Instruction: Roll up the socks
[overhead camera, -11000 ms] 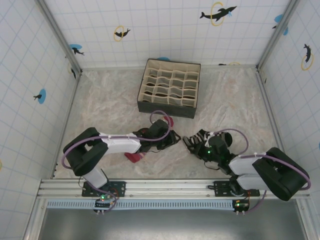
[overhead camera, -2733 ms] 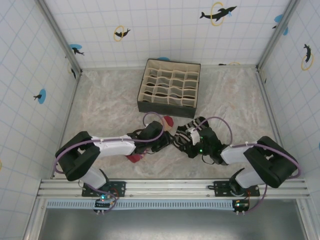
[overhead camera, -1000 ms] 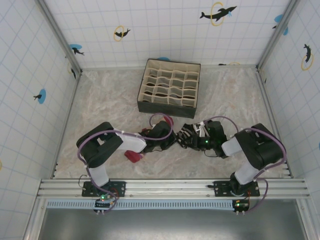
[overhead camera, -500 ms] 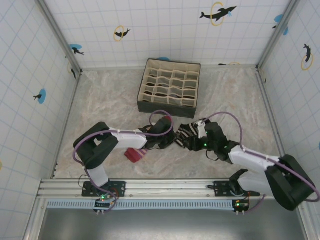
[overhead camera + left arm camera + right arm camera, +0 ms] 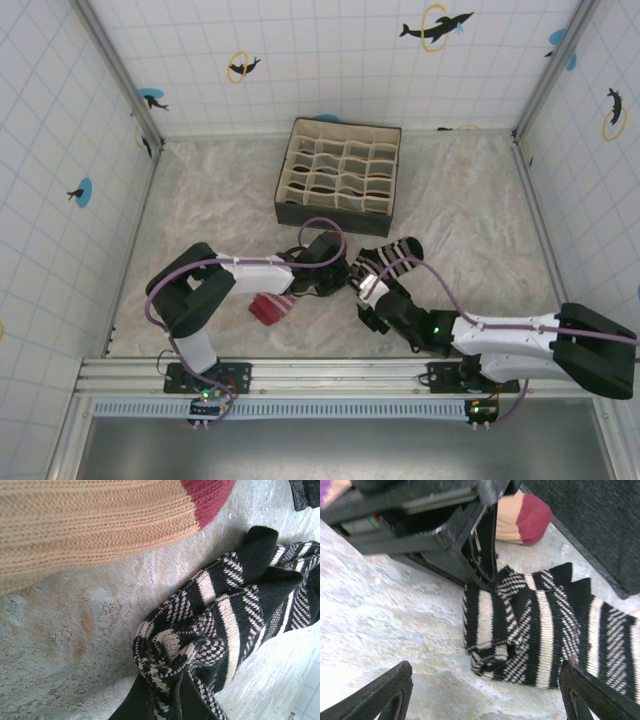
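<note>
Shift since half a second back: right gripper (image 5: 371, 294) opened and raised a little off the striped sock (image 5: 387, 257); right arm (image 5: 500, 335) now laid low along the near edge; more of the sock uncovered.
left gripper (image 5: 166, 701): clamped on a bunched edge of the striped sock, fabric pinched tight between the fingers (image 5: 136, 710); from above, at the sock's 9 o'clock end.
right gripper: jaws spread wide, nothing between them; just at 6 o'clock of the sock's folded end, apart from the fabric in its own wrist view.
striped sock: black and white, lying on the table (image 5: 200, 210); stretched from the left gripper toward 2 o'clock; near end folded over itself into a thick wad, far end flatter.
peach sock (image 5: 270, 307): at 8 o'clock of the left gripper, dark red and purple-striped end showing from above, the rest under the left arm (image 5: 250, 272); dark red toe (image 5: 207, 497) near the striped sock in the left wrist view, bare table between the two.
organizer box (image 5: 340, 175): dark cloth walls, beige grid of compartments; at 12 o'clock of both grippers; near the striped sock's far end, touching or not cannot tell.
table: pale, marbled.
</note>
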Robot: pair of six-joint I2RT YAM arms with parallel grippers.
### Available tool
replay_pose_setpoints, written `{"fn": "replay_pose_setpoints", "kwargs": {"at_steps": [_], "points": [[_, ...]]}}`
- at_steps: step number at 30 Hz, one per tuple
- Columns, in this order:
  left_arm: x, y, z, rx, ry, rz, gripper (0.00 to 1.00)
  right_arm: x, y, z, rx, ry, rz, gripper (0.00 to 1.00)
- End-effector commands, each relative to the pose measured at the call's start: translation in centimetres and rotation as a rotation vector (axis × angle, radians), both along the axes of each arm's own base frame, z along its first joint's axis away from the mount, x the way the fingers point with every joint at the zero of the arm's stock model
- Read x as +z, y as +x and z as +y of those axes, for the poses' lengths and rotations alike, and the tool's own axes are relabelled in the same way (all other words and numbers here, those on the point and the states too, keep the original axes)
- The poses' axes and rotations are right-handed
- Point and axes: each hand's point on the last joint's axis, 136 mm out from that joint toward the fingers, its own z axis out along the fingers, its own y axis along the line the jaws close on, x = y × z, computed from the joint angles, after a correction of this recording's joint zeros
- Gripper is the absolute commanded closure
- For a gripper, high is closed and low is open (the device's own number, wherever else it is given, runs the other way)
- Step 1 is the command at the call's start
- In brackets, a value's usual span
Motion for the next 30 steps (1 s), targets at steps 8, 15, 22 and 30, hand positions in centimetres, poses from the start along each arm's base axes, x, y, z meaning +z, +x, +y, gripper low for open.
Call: {"fn": "replay_pose_setpoints", "kwargs": {"at_steps": [8, 15, 22, 30], "points": [[-1.4, -1.1, 1.2, -0.015, 0.044, 0.068, 1.00, 1.1, 1.3, 1.4, -0.024, -0.142, -0.239, 0.24], [-1.5, -1.3, 1.3, -0.024, 0.046, 0.071, 1.00, 0.6, 2.4, 2.3, -0.055, -0.240, -0.315, 0.26], [-1.5, -1.3, 1.7, -0.014, 0.045, 0.076, 1.00, -1.8, 3.3, 2.5, -0.070, -0.329, -0.276, 0.32], [-1.5, -1.3, 1.9, -0.007, 0.041, 0.075, 1.00, -4.5, 2.9, 0.5, -0.097, -0.291, -0.141, 0.67]]}}
